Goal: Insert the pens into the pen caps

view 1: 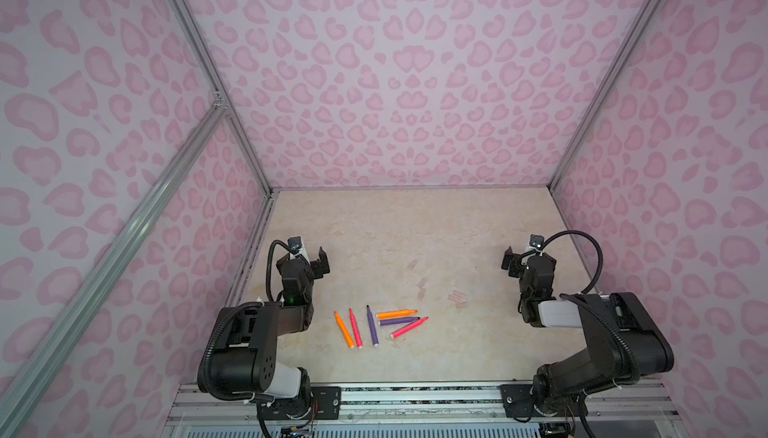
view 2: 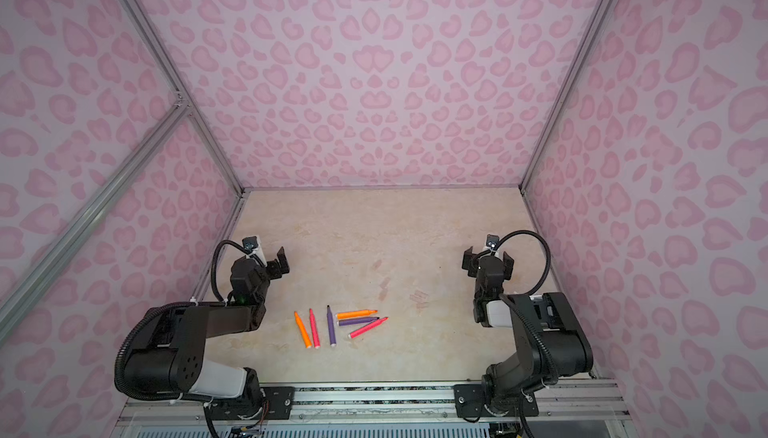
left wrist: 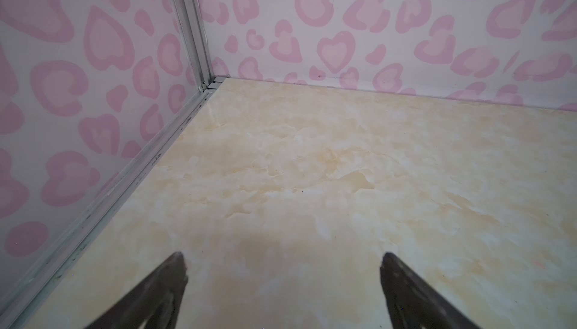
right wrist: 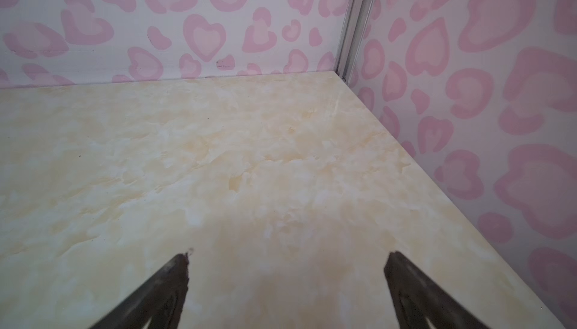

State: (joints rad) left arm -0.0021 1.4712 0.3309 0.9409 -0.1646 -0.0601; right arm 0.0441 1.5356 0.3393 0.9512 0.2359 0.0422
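Left tool [left wrist: 282, 265], right tool [right wrist: 287, 263] gape, pens [view 1: 371, 326] apart.

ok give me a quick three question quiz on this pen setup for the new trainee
1. How many pens lie on the table?
2. True or false: the left gripper and the right gripper are both open and empty.
3. In a top view, where are the clear pen caps?
A) already pushed onto the pen tips
B) loose on the table, farther back and to the right of the pens
C) lined up against the back wall

Key: 1) six: two orange, two pink, two purple. 2) true. 3) B.
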